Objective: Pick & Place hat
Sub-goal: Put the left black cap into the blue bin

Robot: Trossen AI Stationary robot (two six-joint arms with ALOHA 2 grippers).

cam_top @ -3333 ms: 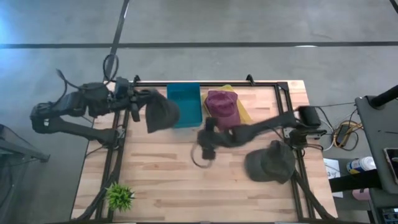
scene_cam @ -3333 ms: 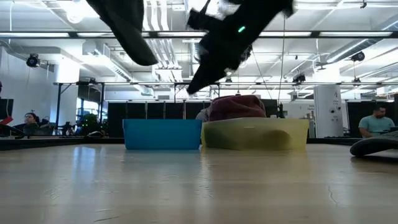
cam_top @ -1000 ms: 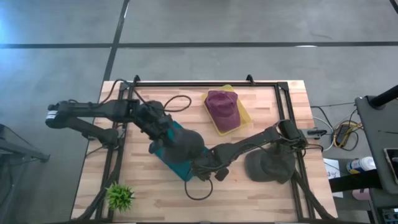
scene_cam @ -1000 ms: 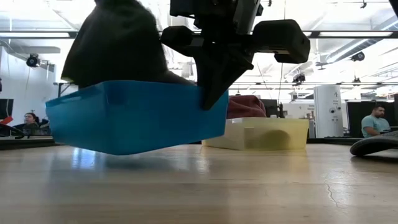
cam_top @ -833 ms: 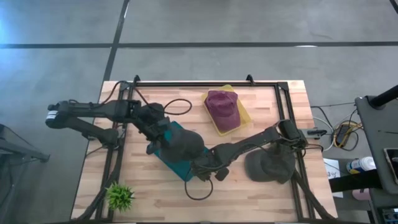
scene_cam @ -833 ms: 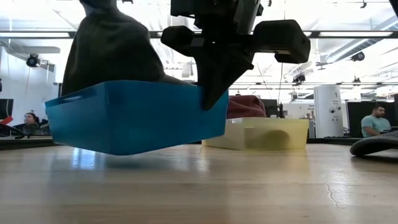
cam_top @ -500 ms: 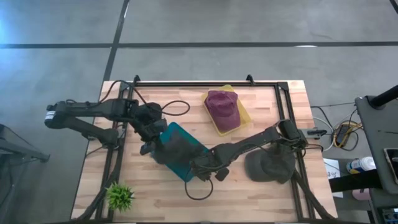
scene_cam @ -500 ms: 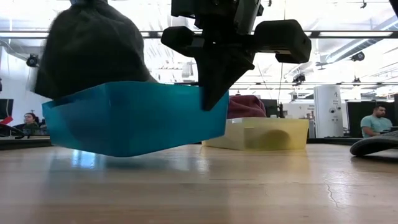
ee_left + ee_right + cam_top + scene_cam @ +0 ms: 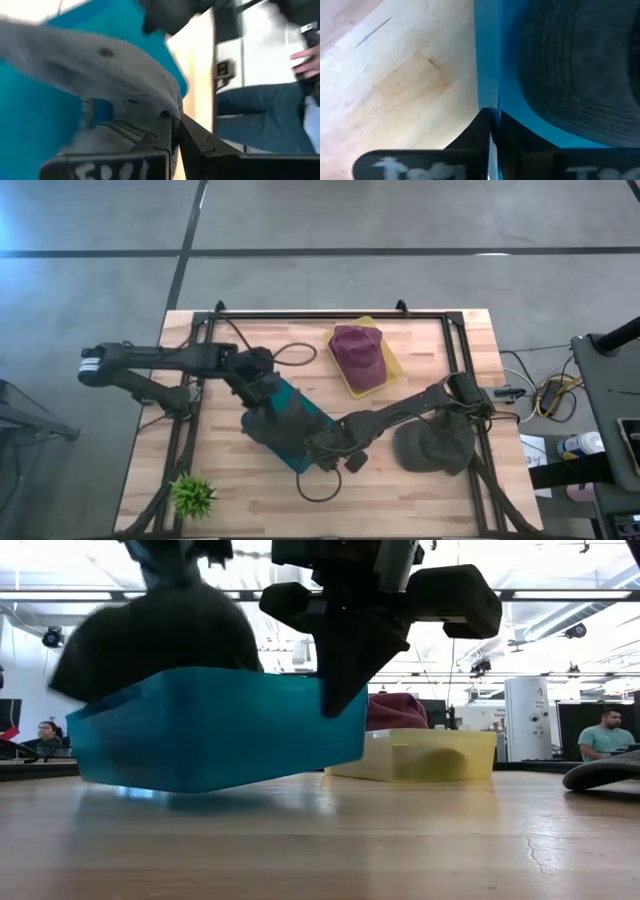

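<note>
Left gripper point(image 9: 174, 131): fingers clamped on the fabric of the dark grey hat point(image 9: 283, 418), which sits partly inside the blue bin point(image 9: 215, 730), its crown rising above the rim. Right gripper point(image 9: 493, 131): fingers pinched shut on the wall of the blue bin at its near-right corner. Bin tilted, one end raised off the wooden table point(image 9: 420, 490). Maroon hat point(image 9: 357, 354) rests in the yellow bin point(image 9: 391, 363) at the table's far side. Another dark hat point(image 9: 435, 444) lies at the right edge. Small green plant point(image 9: 192, 496) at the near-left corner
</note>
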